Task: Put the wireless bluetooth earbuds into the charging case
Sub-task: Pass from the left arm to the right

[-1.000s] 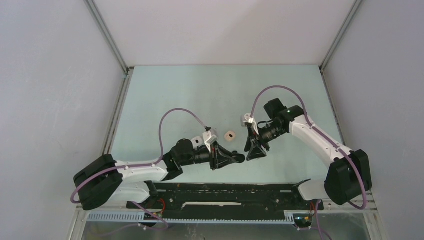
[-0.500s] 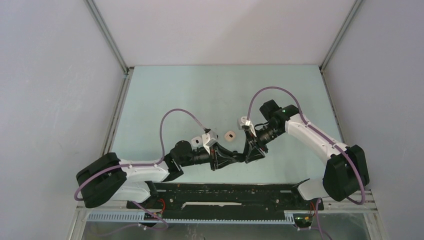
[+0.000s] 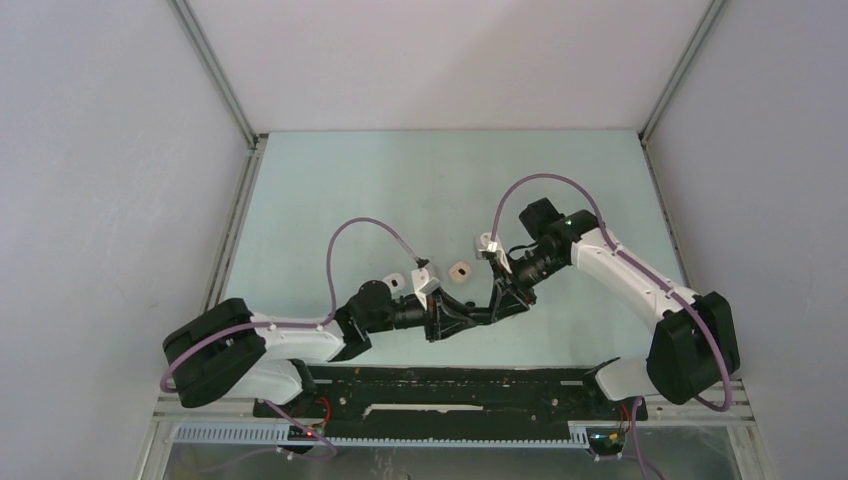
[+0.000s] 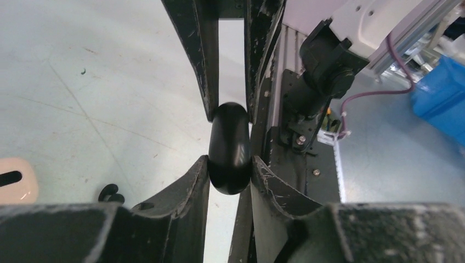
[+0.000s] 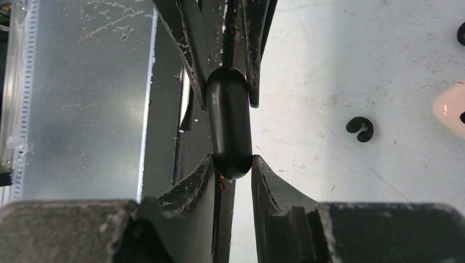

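Observation:
A black pebble-like charging case [image 3: 484, 315] hangs above the table between both grippers. My left gripper [image 3: 470, 318] is shut on one end of it [image 4: 230, 148]. My right gripper [image 3: 497, 305] is shut on the other end [image 5: 229, 123]. In each wrist view the other gripper's fingers pinch the far end of the case. A tiny black earbud [image 5: 359, 129] lies on the table beside the grippers and also shows in the left wrist view [image 4: 109, 192]. No earbud shows inside the case, which looks closed.
A beige case [image 3: 460, 271] lies just behind the grippers and shows in both wrist views [image 4: 13, 178] [image 5: 452, 107]. A white case [image 3: 396, 283] sits by the left wrist. Another small black piece [image 5: 462, 33] lies at the frame edge. The black base rail [image 3: 450, 390] runs along the near edge.
My right gripper has come down and left to meet the left gripper and now closes on the black case. The left arm has shifted slightly right.

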`<state>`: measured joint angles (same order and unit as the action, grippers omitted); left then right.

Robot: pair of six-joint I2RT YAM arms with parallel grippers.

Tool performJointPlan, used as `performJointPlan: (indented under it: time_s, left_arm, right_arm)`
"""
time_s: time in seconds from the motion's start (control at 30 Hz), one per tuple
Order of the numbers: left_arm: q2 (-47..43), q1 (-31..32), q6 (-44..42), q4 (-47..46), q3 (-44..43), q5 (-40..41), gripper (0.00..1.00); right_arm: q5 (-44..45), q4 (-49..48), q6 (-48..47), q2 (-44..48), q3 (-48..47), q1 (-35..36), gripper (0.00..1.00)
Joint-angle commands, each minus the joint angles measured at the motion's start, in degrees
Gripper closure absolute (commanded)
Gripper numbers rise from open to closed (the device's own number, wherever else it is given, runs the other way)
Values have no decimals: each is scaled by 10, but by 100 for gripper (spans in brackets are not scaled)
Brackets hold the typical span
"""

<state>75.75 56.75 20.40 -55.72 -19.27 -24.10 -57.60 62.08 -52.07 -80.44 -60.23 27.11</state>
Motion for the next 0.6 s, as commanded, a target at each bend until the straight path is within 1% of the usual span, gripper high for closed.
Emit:
performJointPlan:
  time_s: [0.0,0.03,0.17,0.3,0.4,0.57]
  left_arm:
    - [-7,16,-58,69,-28,37,63]
    - [-8,21,-67,90,-33,43,62]
    - [0,38,-89,120,-54,53,60]
    - [13,45,-91,109,-63,53,59]
    - [20,46,-91,105,-68,49,63]
    - [22,47,-93,102,-69,40,64]
  right_arm:
    - [1,-16,11,27,-21,6,85]
    - [7,-17,13,28,-21,7,86]
    - [36,-29,21,32,-16,16,86]
    - [57,-44,28,39,-9,26,86]
    - [60,-44,29,39,-9,28,86]
    - [62,-45,29,41,-9,29,86]
